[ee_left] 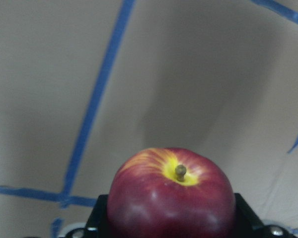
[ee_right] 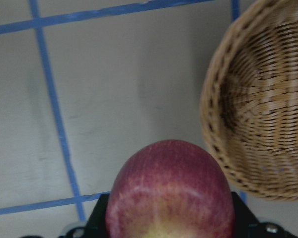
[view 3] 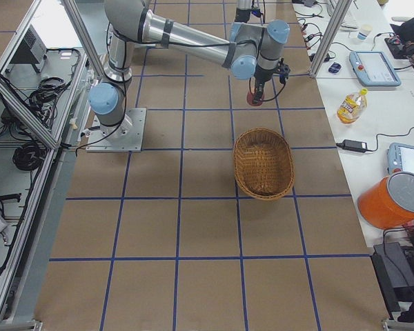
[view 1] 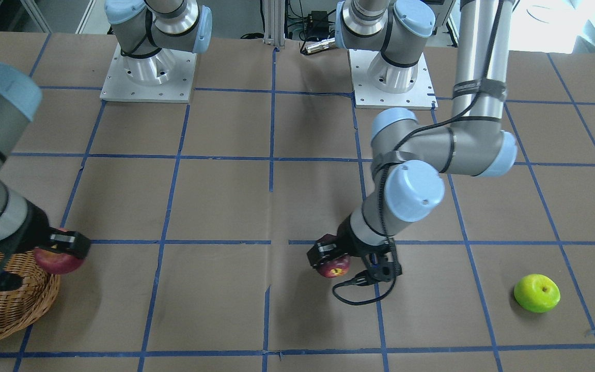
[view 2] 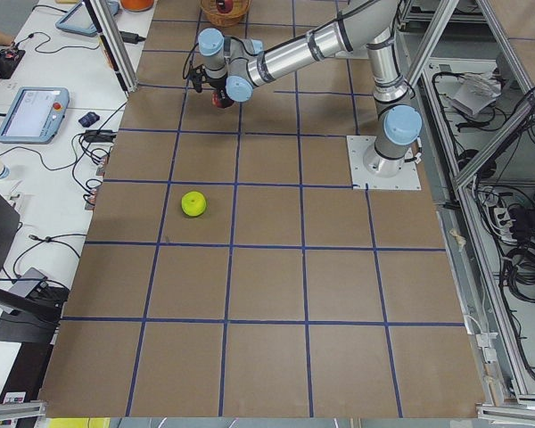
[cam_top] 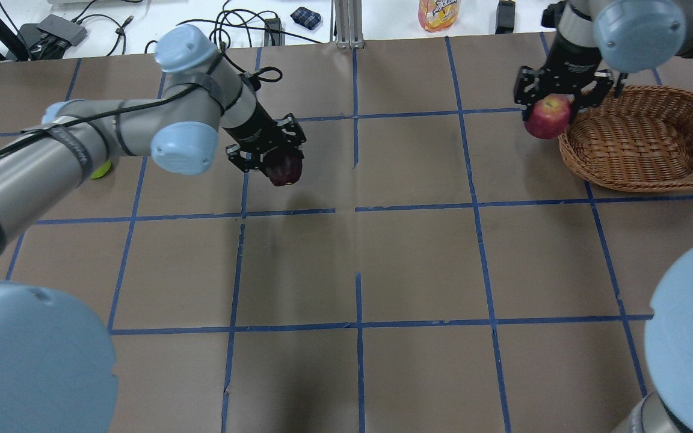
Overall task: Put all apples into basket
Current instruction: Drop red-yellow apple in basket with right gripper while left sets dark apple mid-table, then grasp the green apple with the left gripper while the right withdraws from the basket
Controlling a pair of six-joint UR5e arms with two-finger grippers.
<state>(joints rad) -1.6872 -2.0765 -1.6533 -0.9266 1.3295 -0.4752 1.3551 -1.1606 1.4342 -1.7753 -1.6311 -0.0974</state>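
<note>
The basket [cam_top: 581,162] lies just beside the right end effector [cam_top: 554,102], on its outer side, away from the middle of the bench [cam_top: 418,258]. The oval's long axis points back at that end effector, so the narrow end of the rim is the nearest part. The right end effector is clamped on the red apple [cam_top: 546,120], which hangs just outside that rim and not yet over the bowl. A short carry across the rim looks like all that is needed.

The left end effector [cam_top: 274,157] is clamped on the dark apple [cam_top: 285,171], well apart from the basket, so the right arm is much the nearer. The green apple [view 1: 536,293] sits on the bench beyond the left end effector, farther from the basket.

The basket is shallow, ribbed brown wicker. The apples are smooth, round and glossy.
</note>
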